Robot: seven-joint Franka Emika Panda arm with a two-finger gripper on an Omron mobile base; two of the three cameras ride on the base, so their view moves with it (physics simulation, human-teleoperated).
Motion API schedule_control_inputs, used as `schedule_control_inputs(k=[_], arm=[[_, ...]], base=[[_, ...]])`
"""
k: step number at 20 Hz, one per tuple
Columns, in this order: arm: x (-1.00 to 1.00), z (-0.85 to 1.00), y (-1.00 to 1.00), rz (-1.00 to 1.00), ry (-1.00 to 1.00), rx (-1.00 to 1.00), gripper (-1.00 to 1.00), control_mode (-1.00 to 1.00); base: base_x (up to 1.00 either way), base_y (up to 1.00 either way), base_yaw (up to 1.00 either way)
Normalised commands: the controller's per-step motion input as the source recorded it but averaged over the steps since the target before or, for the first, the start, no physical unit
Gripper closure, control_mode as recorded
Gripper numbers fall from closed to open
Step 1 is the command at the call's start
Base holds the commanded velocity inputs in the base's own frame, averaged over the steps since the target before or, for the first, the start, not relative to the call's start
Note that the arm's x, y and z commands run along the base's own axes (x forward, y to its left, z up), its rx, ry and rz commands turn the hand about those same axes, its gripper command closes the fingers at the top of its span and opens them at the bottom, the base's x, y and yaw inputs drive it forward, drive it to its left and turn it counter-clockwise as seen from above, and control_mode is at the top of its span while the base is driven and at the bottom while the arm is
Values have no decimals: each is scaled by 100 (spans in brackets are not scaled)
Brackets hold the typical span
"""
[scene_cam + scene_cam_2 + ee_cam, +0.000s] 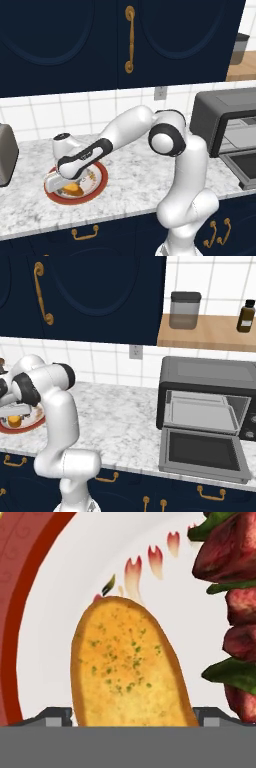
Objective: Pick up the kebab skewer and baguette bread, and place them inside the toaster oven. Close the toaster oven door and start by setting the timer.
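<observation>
The baguette bread (125, 667) lies on a white plate with a red rim (15, 612), and the kebab skewer (240, 612) lies beside it on the same plate. My gripper (132, 717) is open, low over the plate, with one fingertip close to each side of the bread. In the left base view the hand covers the plate (100, 180), and the baguette bread (73, 189) peeks out beneath it. The toaster oven (205, 391) stands far right on the counter, its toaster oven door (202, 453) dropped open and flat.
A silver pop-up toaster (5, 155) sits at the counter's left end. A wooden shelf above the oven holds a jar (185, 310) and a brown bottle (246, 316). Marble counter stretches between the plate and the oven.
</observation>
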Motion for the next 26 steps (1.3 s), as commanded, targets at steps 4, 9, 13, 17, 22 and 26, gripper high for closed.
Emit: schedule_control_inputs(k=[4, 9, 13, 17, 22, 26], arm=[[1, -42, 0, 0, -1, -1, 100, -100], [-1, -22, 0, 0, 1, -1, 100, -100], [-5, 6, -7, 0, 2, 0, 100, -100], [-41, 52, -21, -3, 1, 0, 100, -100], [-41, 94, -53, -17, 1, 0, 100, -100], [-44, 94, -100, -26, 0, 0, 100, -100]], base=[[0, 0, 0], [0, 0, 0], [0, 0, 0], [0, 0, 0], [0, 0, 0], [0, 0, 0]])
